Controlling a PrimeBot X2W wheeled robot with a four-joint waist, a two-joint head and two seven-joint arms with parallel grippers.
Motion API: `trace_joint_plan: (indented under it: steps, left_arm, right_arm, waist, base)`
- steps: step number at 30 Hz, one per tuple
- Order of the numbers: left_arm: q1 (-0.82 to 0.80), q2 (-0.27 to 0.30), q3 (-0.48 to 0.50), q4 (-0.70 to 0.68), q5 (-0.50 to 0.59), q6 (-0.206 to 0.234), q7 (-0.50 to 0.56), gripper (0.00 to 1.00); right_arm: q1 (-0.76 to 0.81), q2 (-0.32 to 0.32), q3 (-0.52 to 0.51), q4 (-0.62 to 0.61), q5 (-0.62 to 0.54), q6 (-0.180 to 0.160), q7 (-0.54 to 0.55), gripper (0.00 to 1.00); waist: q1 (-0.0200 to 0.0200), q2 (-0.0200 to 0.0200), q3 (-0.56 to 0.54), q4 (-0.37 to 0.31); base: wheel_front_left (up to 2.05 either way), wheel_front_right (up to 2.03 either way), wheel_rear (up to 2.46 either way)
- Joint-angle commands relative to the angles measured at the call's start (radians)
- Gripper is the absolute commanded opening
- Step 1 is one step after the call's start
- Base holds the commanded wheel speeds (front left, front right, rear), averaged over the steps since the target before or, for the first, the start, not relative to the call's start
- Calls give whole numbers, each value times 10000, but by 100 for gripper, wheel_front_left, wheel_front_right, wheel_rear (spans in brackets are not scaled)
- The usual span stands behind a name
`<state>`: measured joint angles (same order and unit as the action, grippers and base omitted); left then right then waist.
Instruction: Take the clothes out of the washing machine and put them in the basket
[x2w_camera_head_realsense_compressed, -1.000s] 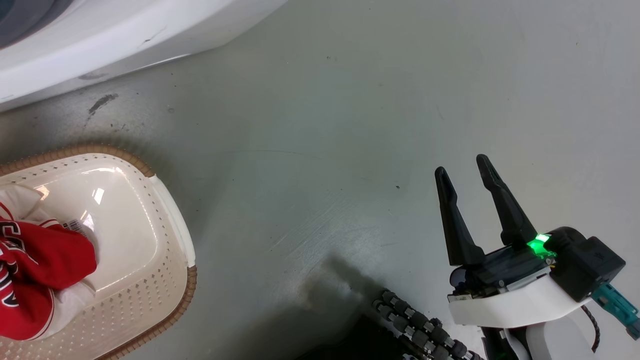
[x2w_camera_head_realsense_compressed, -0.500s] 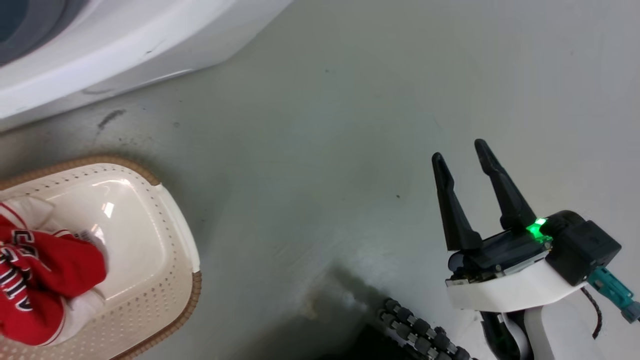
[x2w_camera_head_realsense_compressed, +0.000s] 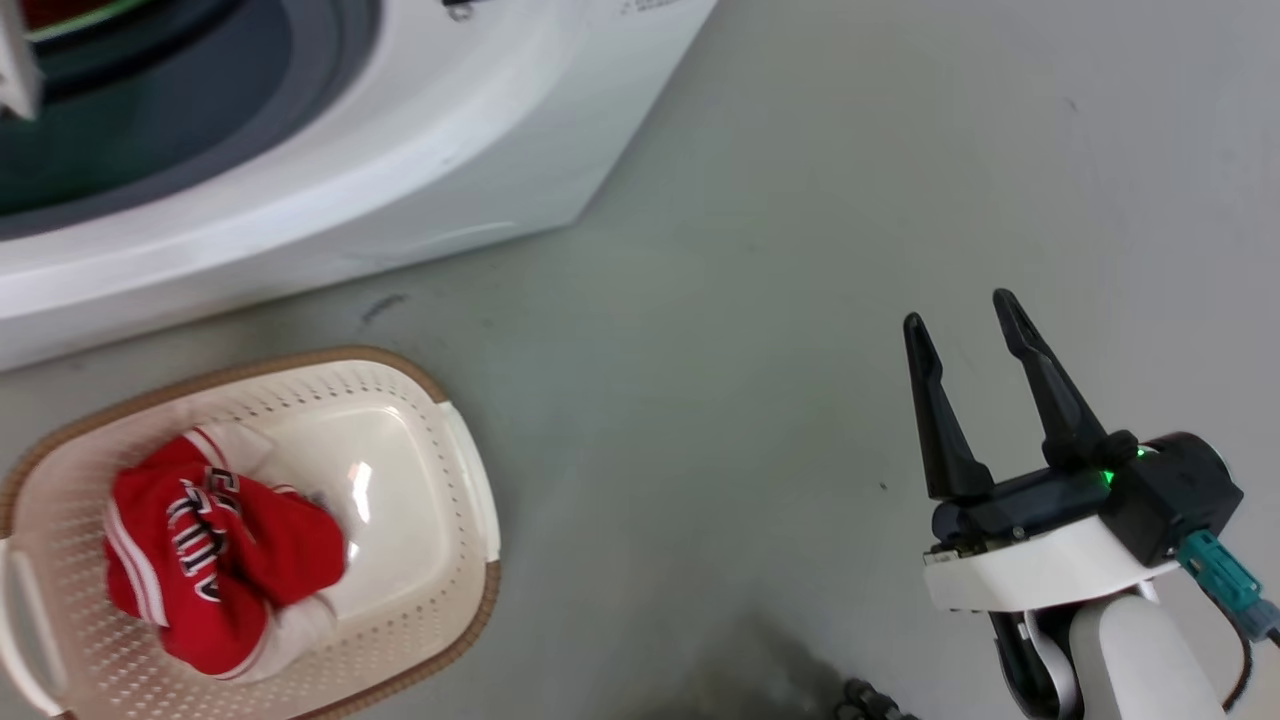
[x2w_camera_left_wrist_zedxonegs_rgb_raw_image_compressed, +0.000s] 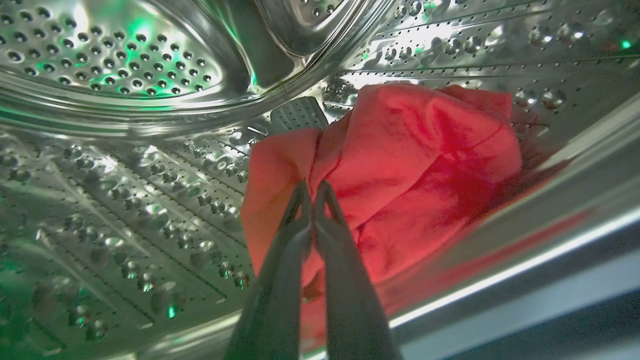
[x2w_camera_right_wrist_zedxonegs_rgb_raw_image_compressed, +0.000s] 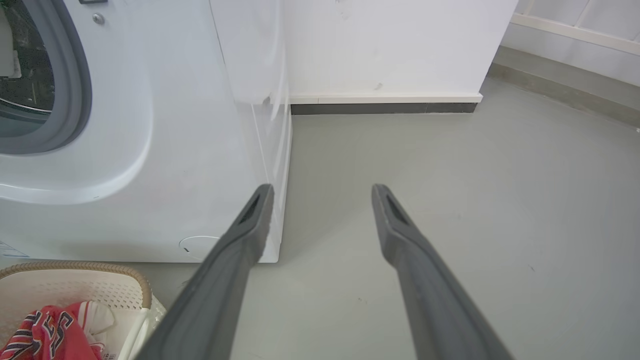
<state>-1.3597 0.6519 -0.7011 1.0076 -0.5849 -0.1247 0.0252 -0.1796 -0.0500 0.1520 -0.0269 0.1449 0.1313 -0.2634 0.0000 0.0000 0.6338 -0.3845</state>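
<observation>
1. Where my left wrist camera looks, the left gripper (x2w_camera_left_wrist_zedxonegs_rgb_raw_image_compressed: 312, 187) is inside the steel drum (x2w_camera_left_wrist_zedxonegs_rgb_raw_image_compressed: 125, 200) of the washing machine (x2w_camera_head_realsense_compressed: 400, 170). Its two fingers are closed together, tips meeting at a crease in the plain red cloth (x2w_camera_left_wrist_zedxonegs_rgb_raw_image_compressed: 415, 165). I cannot tell whether any fabric is caught between them.
2. The plain red cloth lies bunched on the lower drum wall, close to the drum's front lip.
3. On my head camera the washing machine fills the upper left, its round opening dark.
4. The basket (x2w_camera_head_realsense_compressed: 440, 600) stands on the grey floor (x2w_camera_head_realsense_compressed: 750, 350) just in front of the machine, not touching it.
5. The red jersey (x2w_camera_head_realsense_compressed: 220, 560) lies crumpled inside the basket toward its left half, white trim and lettering showing. The right part of the basket's bottom is bare.
6. The right gripper (x2w_camera_head_realsense_compressed: 958, 308) hovers at the lower right over bare floor, well apart from the basket. Its fingers are spread wide with nothing between them.
7. Through the right wrist camera those fingers point past the machine's front corner toward a white wall (x2w_camera_right_wrist_zedxonegs_rgb_raw_image_compressed: 400, 40). The grey door ring (x2w_camera_right_wrist_zedxonegs_rgb_raw_image_compressed: 75, 100) sits at the upper left, and a corner of the basket with the jersey at the lower left.
</observation>
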Motion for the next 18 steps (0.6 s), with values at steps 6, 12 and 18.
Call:
trace_joint_plan:
  steps: [6,12,18]
  left_arm:
    - [1501,-682,-32,129,-300,-4,-1342,0]
    - [2747,-1092,-93,76,-442,139,-2376,0]
    - [3677,-1268,-6,-517,-328,481,-2856,0]
  right_arm:
    - [479,-5,-328,287,-473,-10,-20,100]
    - [770,-5,-487,473,-771,-10,-20,100]
    - [1092,-5,-590,572,-944,-9,-18,100]
  waist:
    - [0,0,-1632,1053]
    - [0,0,-2541,1425]
    - [0,0,-3193,1706]
  base:
    - [0,0,0]
    - [0,0,0]
    - [0,0,0]
